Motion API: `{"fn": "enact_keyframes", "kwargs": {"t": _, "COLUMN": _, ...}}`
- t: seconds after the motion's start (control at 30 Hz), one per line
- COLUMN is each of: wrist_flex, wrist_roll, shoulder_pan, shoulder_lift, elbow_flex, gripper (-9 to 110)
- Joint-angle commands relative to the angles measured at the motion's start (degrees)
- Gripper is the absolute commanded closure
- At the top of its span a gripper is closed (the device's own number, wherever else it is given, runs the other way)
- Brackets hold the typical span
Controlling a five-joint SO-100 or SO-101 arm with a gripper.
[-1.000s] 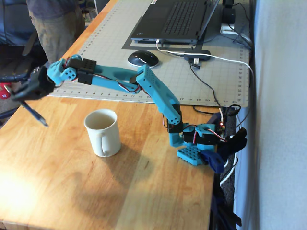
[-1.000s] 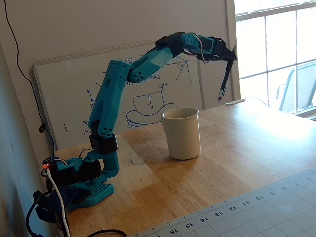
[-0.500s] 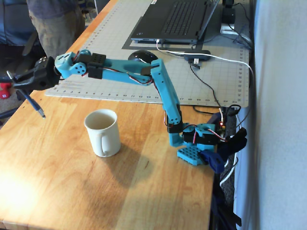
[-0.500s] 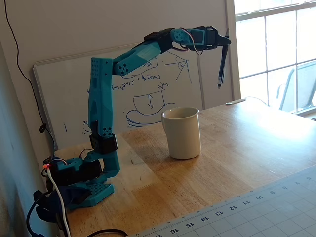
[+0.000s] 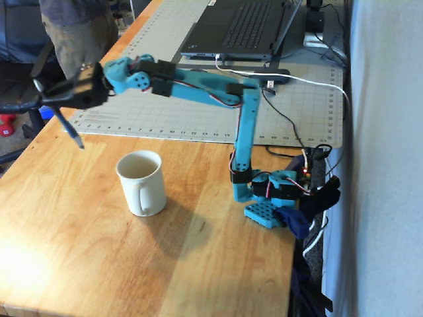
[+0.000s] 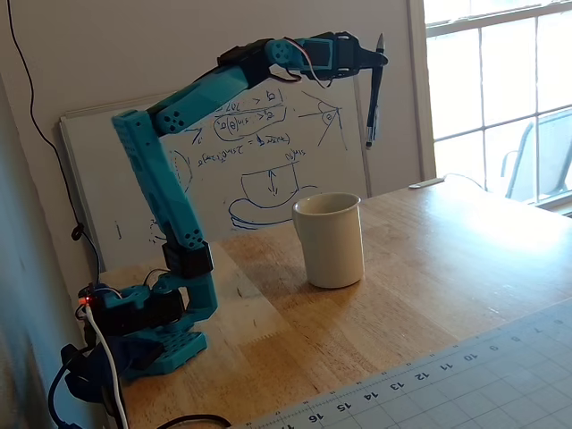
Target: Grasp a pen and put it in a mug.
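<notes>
hanging from the gripper (image 6: 375, 61), pen (image 6: 373, 98) nearly upright.

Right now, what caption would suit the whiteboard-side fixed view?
Blue arm's tool holds a pen nearly upright, high above a cream mug.
</notes>
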Motion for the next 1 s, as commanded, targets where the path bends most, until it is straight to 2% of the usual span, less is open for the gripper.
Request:
{"fn": "enact_keyframes", "kwargs": {"t": 0.0, "wrist_flex": -1.8, "wrist_roll": -0.9, "shoulder_pan": 0.9, "shoulder_lift": 15.0, "elbow_flex": 9.8, "gripper": 97}}
{"fn": "enact_keyframes", "kwargs": {"t": 0.5, "wrist_flex": -1.8, "wrist_roll": -0.8, "shoulder_pan": 1.1, "shoulder_lift": 34.0, "elbow_flex": 33.2, "gripper": 97}}
{"fn": "enact_keyframes", "kwargs": {"t": 0.97, "wrist_flex": -1.8, "wrist_roll": -0.8, "shoulder_pan": 3.4, "shoulder_lift": 36.3, "elbow_flex": 44.3, "gripper": 97}}
